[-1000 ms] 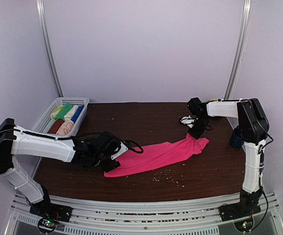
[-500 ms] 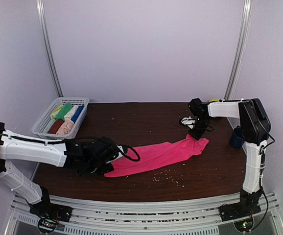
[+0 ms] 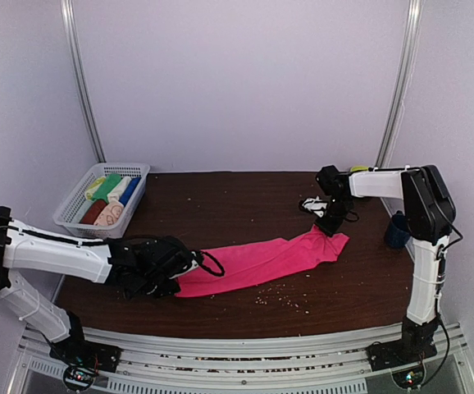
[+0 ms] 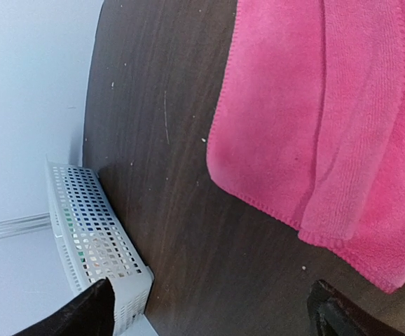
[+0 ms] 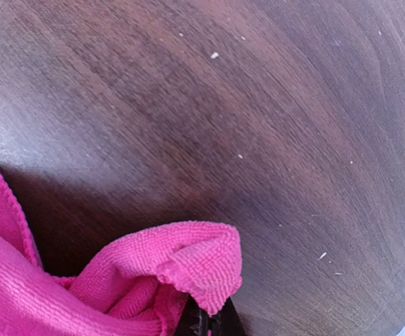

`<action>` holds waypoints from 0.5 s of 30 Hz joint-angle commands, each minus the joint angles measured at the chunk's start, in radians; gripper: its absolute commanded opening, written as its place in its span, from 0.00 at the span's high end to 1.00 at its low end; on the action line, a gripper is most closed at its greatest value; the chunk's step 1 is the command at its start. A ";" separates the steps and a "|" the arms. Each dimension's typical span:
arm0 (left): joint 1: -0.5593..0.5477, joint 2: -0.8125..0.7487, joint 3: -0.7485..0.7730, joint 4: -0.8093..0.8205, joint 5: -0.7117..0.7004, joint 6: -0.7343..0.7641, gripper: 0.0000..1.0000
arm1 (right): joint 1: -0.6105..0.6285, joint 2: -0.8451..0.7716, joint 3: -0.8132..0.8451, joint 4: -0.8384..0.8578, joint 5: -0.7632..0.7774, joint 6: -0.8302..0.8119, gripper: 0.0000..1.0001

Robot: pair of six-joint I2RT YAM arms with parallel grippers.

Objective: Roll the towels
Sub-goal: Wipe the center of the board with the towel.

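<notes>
- You have a dark wooden table [image 3: 245, 201] in front of you, its bare top running from the arm bases to the back wall.
- The pink towel [image 3: 262, 261] lies on the near half of that table, drawn into a long band. It slants from near the left gripper up to the right gripper, and its left end lies flat on the wood.
- A white mesh basket [image 3: 119, 167] stands at the far left corner, well apart from the pink towel.
- Inside it the other towels [image 3: 110, 199] lie side by side as short bundles: green, blue, pale, brown and peach.
- Your left gripper [image 4: 206, 313] is low over the table just beside the towel's left end. Its jaws are spread wide with only bare wood between them, and the wrist view shows the towel's corner close to one finger but not gripped.
- Your right gripper [image 5: 204, 323] has its jaws pressed together, pinching a folded edge at the towel's right end.
- Pale crumbs [image 3: 280, 300] are scattered on the wood just in front of the towel.
</notes>
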 commanded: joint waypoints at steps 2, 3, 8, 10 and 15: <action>0.035 0.030 -0.001 0.085 0.048 0.034 0.02 | 0.025 -0.036 -0.021 -0.023 -0.033 -0.005 1.00; 0.037 0.035 0.002 0.089 0.049 0.035 0.02 | 0.026 -0.036 -0.022 -0.022 -0.033 -0.004 1.00; 0.048 0.086 0.021 0.084 0.085 0.041 0.02 | 0.035 -0.036 -0.024 -0.019 -0.030 -0.006 1.00; 0.048 0.104 0.024 0.077 0.095 0.033 0.02 | 0.035 -0.037 -0.027 -0.016 -0.025 -0.006 1.00; 0.048 0.096 0.021 0.104 0.122 0.036 0.02 | 0.035 -0.041 -0.030 -0.008 -0.012 -0.007 1.00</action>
